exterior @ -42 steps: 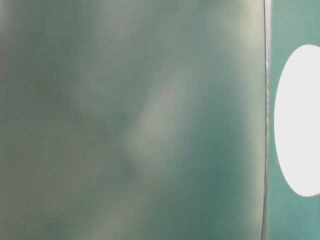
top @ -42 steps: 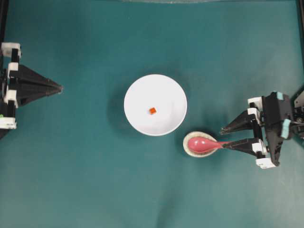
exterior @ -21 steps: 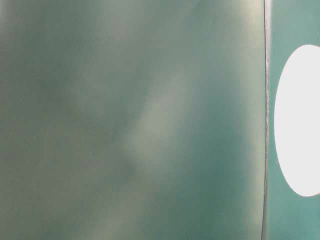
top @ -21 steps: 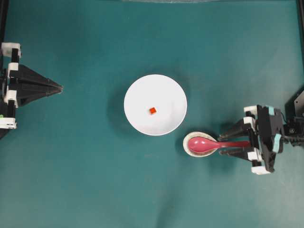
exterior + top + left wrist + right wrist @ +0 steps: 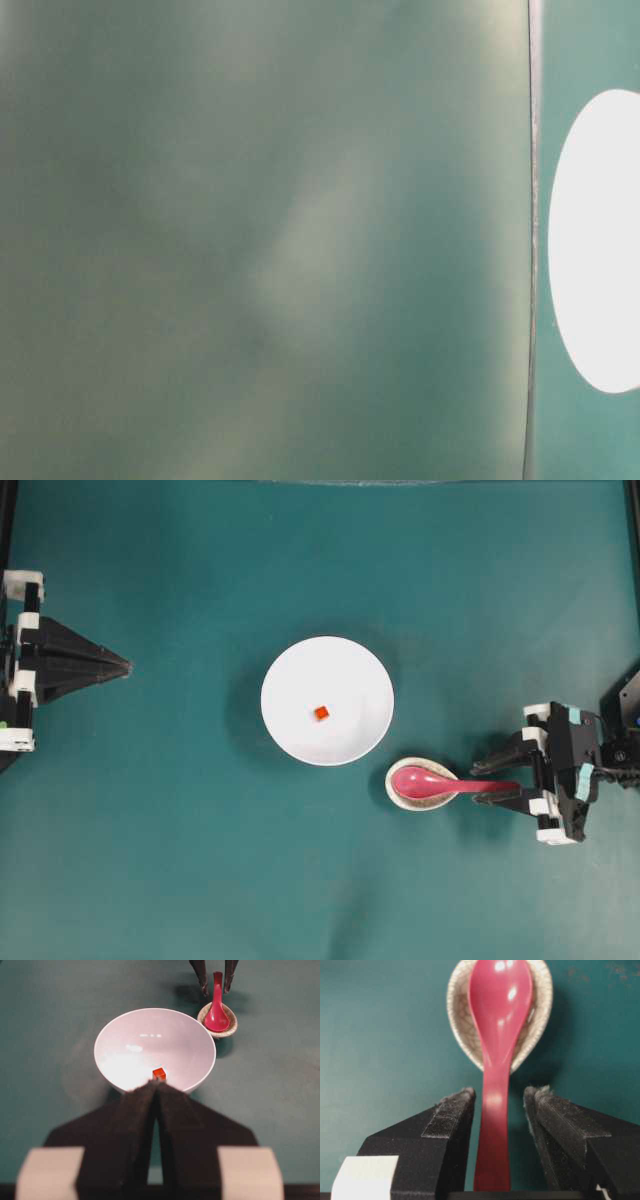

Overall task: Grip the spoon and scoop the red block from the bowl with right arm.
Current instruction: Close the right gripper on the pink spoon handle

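The right gripper (image 5: pixel 483 783), spread wide, has slid around the shiny pink-red spoon (image 5: pixel 436 781) handle.

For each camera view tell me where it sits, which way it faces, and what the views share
Overhead: above, facing down on bowl, spoon, both grippers.
Table-level: blurred green, white shape at right edge; no robot part.
Left wrist: behind shut left gripper, facing across bowl and red block to spoon.
Right wrist: behind open right gripper, its fingers either side of the handle, spoon rest beyond.
Shared: spoon shows in overhead and both wrist views.
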